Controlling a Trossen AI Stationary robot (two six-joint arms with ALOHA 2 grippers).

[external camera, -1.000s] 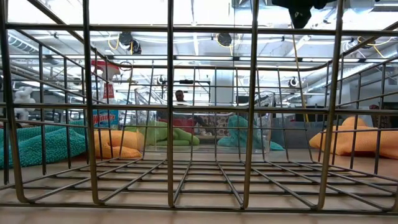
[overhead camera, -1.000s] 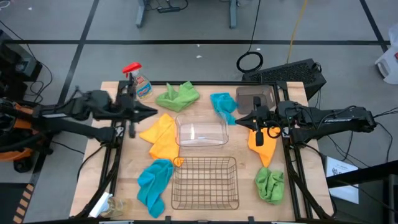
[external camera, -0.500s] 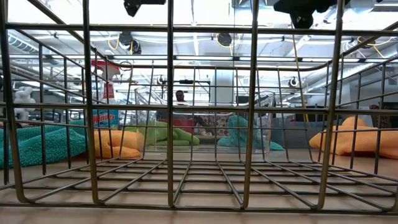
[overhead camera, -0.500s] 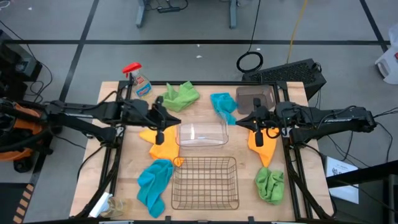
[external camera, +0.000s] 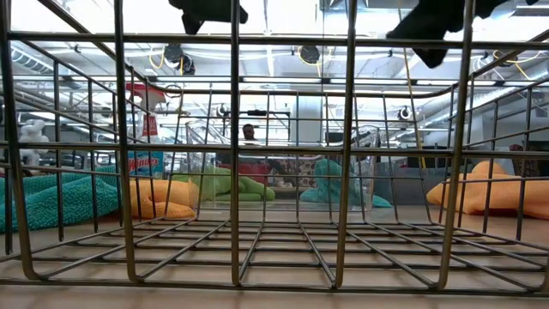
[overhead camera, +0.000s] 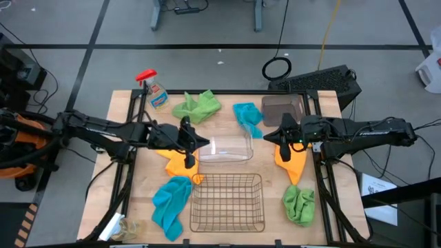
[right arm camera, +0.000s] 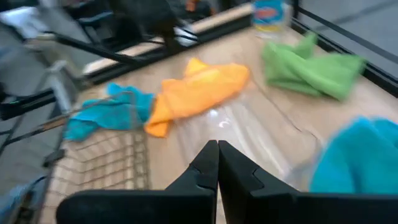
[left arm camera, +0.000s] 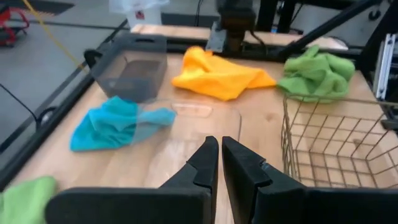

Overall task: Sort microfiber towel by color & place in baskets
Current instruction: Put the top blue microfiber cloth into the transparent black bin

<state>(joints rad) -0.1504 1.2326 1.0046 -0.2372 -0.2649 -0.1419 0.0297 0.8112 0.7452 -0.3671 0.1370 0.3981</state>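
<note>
Orange towel [overhead camera: 180, 160] crumpled, clear basket [overhead camera: 223, 148] beside

The clear basket [overhead camera: 223, 147] is being seen at the table's middle, with the wire basket [overhead camera: 227, 202] just in front of it and the tinted basket [overhead camera: 283, 109] behind it to the right. Two towels are lying behind the clear basket: one [overhead camera: 198, 107] to the left rear, beside the spray bottle [overhead camera: 153, 90], and another [overhead camera: 248, 118] between the clear and tinted baskets. A third towel [overhead camera: 178, 158] is lying just left of the clear basket, under the left gripper [overhead camera: 195, 142], which is positioned at that basket's left edge. A fourth [overhead camera: 170, 204] is lying left of the wire basket. To the right, a fifth towel [overhead camera: 291, 162] is lying below the right gripper [overhead camera: 273, 136], and a sixth [overhead camera: 299, 204] right of the wire basket.
</note>
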